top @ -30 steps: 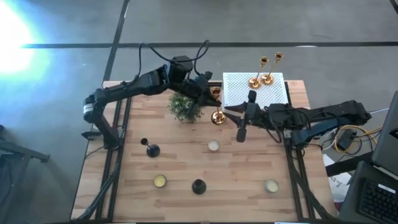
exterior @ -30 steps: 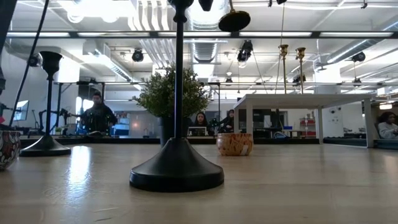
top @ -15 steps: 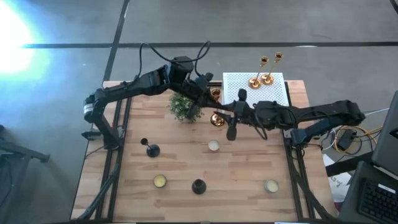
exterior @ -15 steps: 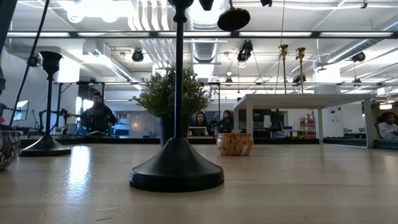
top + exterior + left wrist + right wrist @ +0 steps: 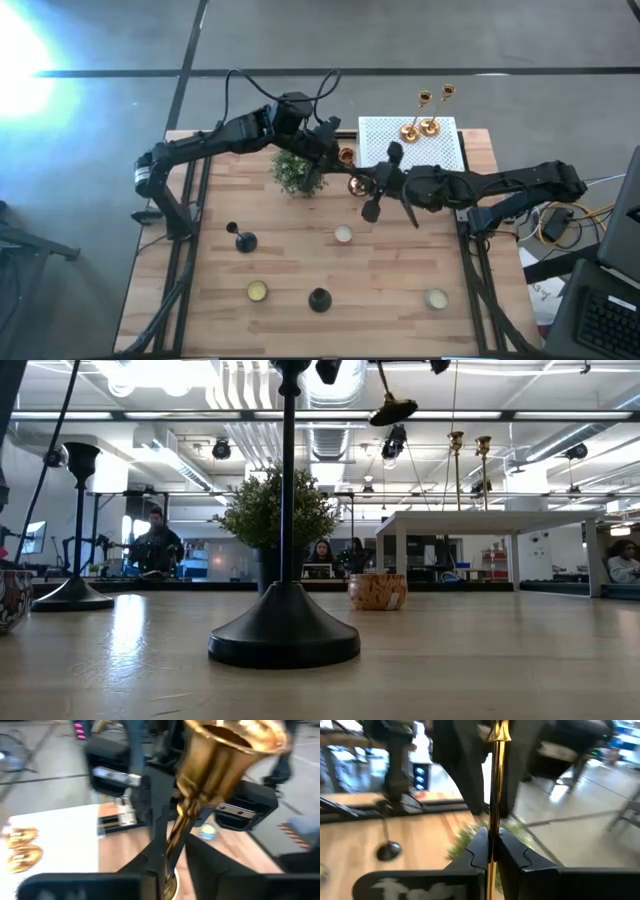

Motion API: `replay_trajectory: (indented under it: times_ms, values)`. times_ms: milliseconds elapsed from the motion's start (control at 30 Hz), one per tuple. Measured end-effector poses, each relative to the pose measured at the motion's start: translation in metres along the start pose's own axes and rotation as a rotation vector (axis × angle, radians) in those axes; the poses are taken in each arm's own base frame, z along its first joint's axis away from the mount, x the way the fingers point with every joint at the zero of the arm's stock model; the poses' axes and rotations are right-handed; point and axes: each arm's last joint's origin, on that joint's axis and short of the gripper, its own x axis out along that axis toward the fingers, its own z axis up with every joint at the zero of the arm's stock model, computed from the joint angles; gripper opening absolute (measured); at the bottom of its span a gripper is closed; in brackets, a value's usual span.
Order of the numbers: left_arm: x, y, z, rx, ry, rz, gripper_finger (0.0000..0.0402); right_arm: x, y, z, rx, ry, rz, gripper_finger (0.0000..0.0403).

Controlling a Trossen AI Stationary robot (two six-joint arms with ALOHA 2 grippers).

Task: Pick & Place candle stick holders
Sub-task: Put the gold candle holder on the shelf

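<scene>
Handover in mid-air: one gold candle stick holder [image 5: 358, 184] hangs above the wooden surface [image 5: 300, 262] between two arms, just beside the potted plant [image 5: 297, 172] and short of the white perforated box [image 5: 410, 143]. The right gripper [image 5: 491, 851] is clenched on the stem, which runs straight up between its fingers in its wrist view; the left gripper [image 5: 170, 862] also pinches the same stem, the flared cup looming in front of its lens. From above, the stem's long axis appears to lie roughly across the table, tilted rather than upright, and the low view shows the round base [image 5: 393, 409] canted high over the table. The box lies behind the right arm's reach, so the right gripper looks better placed to carry the piece there, once the left lets go.

Two more gold holders [image 5: 422, 126] already stand on the box's far edge. Two black holders [image 5: 243, 240] [image 5: 319, 299] remain on the surface, well apart, among three small candle cups [image 5: 257, 291]. Beyond the table the low view takes in an open workshop with ceiling lights and seated people [image 5: 156, 545].
</scene>
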Motion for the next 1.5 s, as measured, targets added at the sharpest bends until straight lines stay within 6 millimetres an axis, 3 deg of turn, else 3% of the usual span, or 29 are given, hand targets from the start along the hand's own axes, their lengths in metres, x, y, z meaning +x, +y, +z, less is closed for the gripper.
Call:
replay_trajectory:
  times_ms: [300,567,800,1033,1267,1500]
  values:
    - [-0.012,0.002,0.003,0.007,0.033,0.195,0.0169,-0.013,-0.013,-0.006,0.055,-0.008,-0.183,0.001]
    - [-0.029,0.0,-0.01,-0.002,0.091,0.415,0.0178,-0.022,-0.024,-0.049,0.189,-0.079,-0.46,0.001]
    - [-0.054,-0.013,-0.029,0.02,-0.006,0.603,0.0178,-0.019,-0.029,-0.08,0.228,-0.186,-0.659,0.0009]
    - [-0.083,-0.031,-0.059,0.022,-0.137,0.854,0.0178,0.006,-0.04,-0.098,0.264,-0.155,-0.803,0.001]
    - [-0.101,-0.045,-0.077,0.048,-0.265,0.905,0.0178,0.041,-0.053,-0.098,0.305,-0.149,-0.911,0.001]
    - [-0.103,-0.048,-0.083,0.086,-0.24,0.917,0.0178,0.082,-0.057,-0.097,0.273,-0.099,-1.111,0.001]
